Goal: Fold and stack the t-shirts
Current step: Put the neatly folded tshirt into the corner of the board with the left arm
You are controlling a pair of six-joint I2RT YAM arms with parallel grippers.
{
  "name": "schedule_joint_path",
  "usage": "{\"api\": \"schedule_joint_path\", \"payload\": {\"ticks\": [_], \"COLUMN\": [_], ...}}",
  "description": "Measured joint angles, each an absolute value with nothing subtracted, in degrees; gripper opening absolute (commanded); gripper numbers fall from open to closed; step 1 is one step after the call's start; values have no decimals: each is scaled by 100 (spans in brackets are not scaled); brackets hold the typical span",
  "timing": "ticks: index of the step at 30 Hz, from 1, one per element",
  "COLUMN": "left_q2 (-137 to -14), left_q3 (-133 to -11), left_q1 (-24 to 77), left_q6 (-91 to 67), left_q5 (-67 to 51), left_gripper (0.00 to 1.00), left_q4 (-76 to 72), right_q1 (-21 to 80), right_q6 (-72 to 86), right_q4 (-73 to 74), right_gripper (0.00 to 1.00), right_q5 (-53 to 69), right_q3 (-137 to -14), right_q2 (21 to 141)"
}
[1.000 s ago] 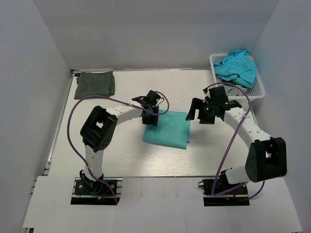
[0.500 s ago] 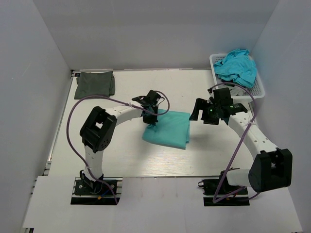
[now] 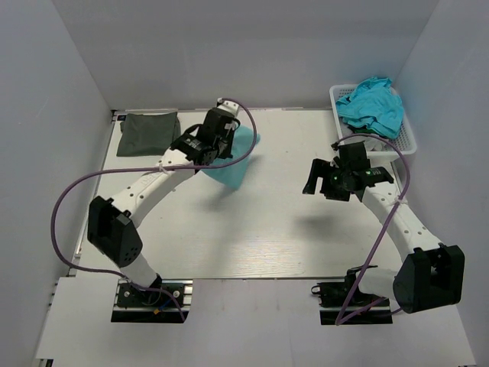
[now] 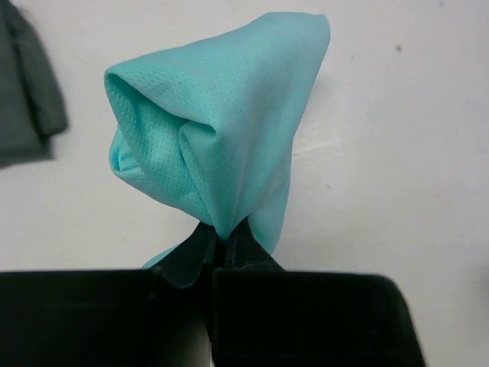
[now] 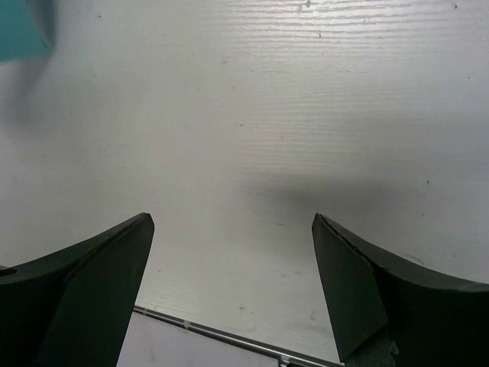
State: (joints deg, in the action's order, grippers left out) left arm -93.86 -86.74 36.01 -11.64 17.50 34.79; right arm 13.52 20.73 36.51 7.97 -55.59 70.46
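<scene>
Where the teal-green t-shirt [image 3: 233,157] hangs: held up over the far left-centre of the table [image 3: 267,229], bunched into a drooping wad, with its shadow on the boards below.
Left gripper [image 4: 228,237]: jaws pressed together on a pinch of the teal cloth, whose folds fan out beyond the fingertips in the wrist view.
Dark olive-green t-shirt [image 3: 149,132]: folded square and lying flat at the far left corner, near the hanging shirt but apart from it, with bare table showing between them in the left wrist view.
Right gripper [image 5: 231,219]: fingers spread wide with nothing between them, over bare table on the right side, well apart from both shirts.
Basket [image 3: 409,138]: white, at the far right edge, heaped with crumpled blue-teal cloth [image 3: 372,103].
In the way: the left arm stretches diagonally across the left half, and its purple cable [image 3: 69,199] loops out wide beside it.
</scene>
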Motion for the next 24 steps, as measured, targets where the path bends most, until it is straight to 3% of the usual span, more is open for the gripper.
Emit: {"api": "schedule_joint_path", "payload": {"ticks": [16, 24], "left_q2": [-10077, -10694], "left_q3": [-10547, -10783], "left_q1": [2226, 1404], "left_q6": [502, 666], "left_q5": [2176, 1879], "left_gripper": [0, 0], "left_q4": [3586, 3706], "right_q1": [1350, 1345], "right_q6": [2174, 2327], "right_q4": [4032, 4069], "right_gripper": [90, 90], "right_q5": [810, 902], "right_q3": [-5878, -6176], "right_q2": [7011, 7061]}}
